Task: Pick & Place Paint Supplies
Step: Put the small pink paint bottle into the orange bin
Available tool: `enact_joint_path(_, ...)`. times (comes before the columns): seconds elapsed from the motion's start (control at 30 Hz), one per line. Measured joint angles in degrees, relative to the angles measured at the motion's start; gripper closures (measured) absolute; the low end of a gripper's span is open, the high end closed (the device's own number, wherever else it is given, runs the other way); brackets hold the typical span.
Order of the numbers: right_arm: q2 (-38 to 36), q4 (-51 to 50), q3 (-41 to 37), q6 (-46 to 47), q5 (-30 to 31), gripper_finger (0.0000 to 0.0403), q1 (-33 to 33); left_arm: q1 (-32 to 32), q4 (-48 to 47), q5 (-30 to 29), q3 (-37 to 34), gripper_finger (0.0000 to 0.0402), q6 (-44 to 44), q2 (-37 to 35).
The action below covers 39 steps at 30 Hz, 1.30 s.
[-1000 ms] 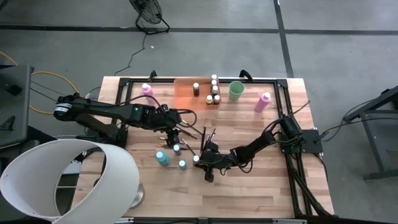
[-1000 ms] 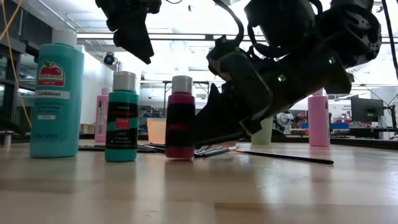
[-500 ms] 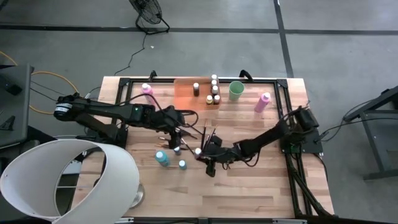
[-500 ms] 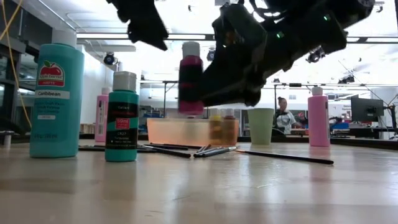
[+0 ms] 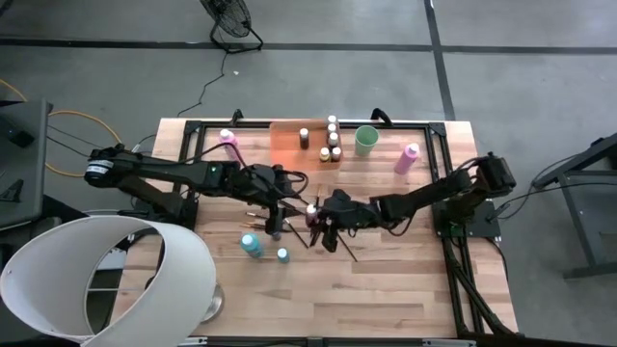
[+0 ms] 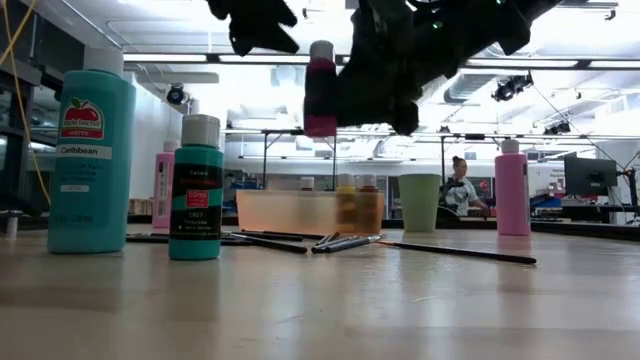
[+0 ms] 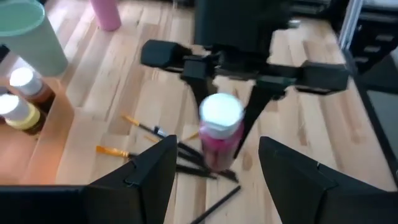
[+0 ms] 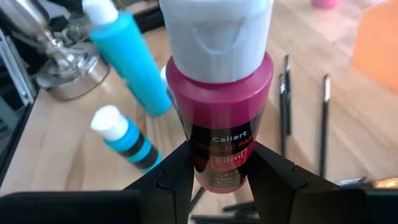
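A magenta paint bottle (image 5: 311,210) with a white cap hangs in the air in my right gripper (image 5: 320,222), above thin dark brushes (image 6: 455,251) that lie flat on the wood. In the low view the magenta bottle (image 6: 320,92) is well above the table. My left gripper (image 7: 217,180) is open and hovers close beside the bottle on its left, touching nothing. Two teal bottles (image 5: 251,245) (image 5: 282,255) stand upright nearer the near edge. The orange tray (image 5: 289,145) at the far edge holds brown and yellow bottles (image 5: 334,152). My right gripper pinches the magenta bottle by its lower body (image 8: 219,163), one finger (image 8: 169,177) on each side of the label. The fingers come in about level from the table's right. The bottle sits upright, cap up, lifted clear of the table.
A green cup (image 5: 365,141) stands right of the tray. Pink bottles stand at the far left (image 5: 228,138) and far right (image 5: 409,158). A large white shade (image 5: 96,280) overhangs the near-left corner. Bare wood lies near the near edge.
My right gripper has risen and moved toward the far edge, carrying the magenta bottle from standing on the table to lifted clear above the brushes. The left gripper has stayed open close by.
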Motion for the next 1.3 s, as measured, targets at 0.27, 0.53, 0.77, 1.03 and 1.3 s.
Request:
enact_joint_path(0.27,-0.9,0.8,0.1,-0.3,-1.7,0.0278,-2.0,0.0,4.5,-2.7,0.1,0.0179,-0.9,1.8)
enact_joint_path(0.53,-0.9,1.8,0.0,-1.9,-4.5,0.0278,-3.2,0.0,7.9,-4.8,-0.1,0.0179,-3.8,5.8)
enact_joint_path(0.77,-0.9,1.7,0.0,-3.3,-6.4,0.0278,-3.4,0.0,8.9,-6.1,0.0,0.0179,-5.9,7.3)
enact_joint_path(1.03,-0.9,0.9,0.0,-3.3,-7.1,0.0278,-3.4,0.0,8.9,-6.2,0.0,0.0218,-6.7,7.3)
enact_joint_path(1.3,-0.9,0.3,0.0,-3.3,-7.0,0.0278,-3.4,-0.1,9.0,-5.9,0.0,0.0287,-6.9,7.3)
